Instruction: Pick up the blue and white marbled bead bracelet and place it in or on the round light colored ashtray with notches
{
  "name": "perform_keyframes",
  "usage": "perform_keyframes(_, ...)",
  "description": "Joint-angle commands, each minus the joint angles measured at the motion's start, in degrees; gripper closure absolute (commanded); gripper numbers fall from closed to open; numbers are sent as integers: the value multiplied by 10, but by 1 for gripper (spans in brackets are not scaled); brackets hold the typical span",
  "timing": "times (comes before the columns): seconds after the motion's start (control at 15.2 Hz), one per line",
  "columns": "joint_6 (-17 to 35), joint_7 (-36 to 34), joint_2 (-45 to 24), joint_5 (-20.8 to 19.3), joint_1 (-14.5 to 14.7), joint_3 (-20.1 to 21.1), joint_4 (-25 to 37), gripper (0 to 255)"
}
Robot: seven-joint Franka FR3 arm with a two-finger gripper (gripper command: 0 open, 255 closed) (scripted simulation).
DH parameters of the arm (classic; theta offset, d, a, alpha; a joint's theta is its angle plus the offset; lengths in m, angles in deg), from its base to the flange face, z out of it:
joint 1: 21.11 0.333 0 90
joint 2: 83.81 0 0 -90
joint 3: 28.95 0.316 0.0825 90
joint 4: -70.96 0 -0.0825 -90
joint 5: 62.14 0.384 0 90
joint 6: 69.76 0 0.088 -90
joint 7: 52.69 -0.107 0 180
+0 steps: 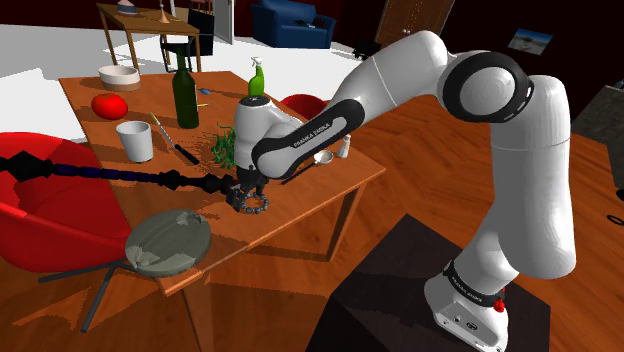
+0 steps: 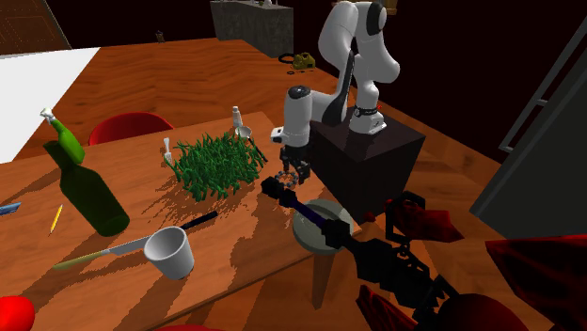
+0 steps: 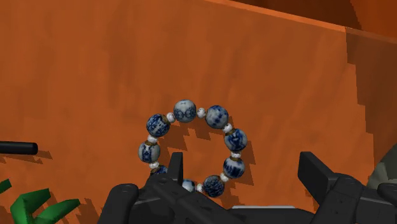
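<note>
Here the pincer (image 3: 242, 160) stands wide open, empty, low over the bracelet (image 3: 185, 111) beside the table's (image 1: 312, 196) edge.

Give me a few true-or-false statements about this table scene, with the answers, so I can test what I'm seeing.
1. The blue and white bead bracelet lies on the wooden table. True.
2. The jaws are shut tight on the bracelet. False: they stand apart and do not clasp it.
3. The dark green bottle stands upright. True.
4. The white cup has tipped onto its side. False: it stands upright, mouth up.
</note>
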Motion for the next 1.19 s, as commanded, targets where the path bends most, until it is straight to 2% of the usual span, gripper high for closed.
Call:
perform_keyframes(0.0, 8, -2, -13, -3, 2, -2, 5, 0)
perform_keyframes(0.2, 26, -5, -34, -9, 5, -7, 8, 0)
perform_keyframes(0.73, 26, -5, -34, -8, 5, -7, 8, 0)
perform_keyframes(0.79, 26, -5, -34, -8, 5, -7, 8, 255)
perform_keyframes(1.12, 27, -7, -33, -9, 5, -7, 6, 255)
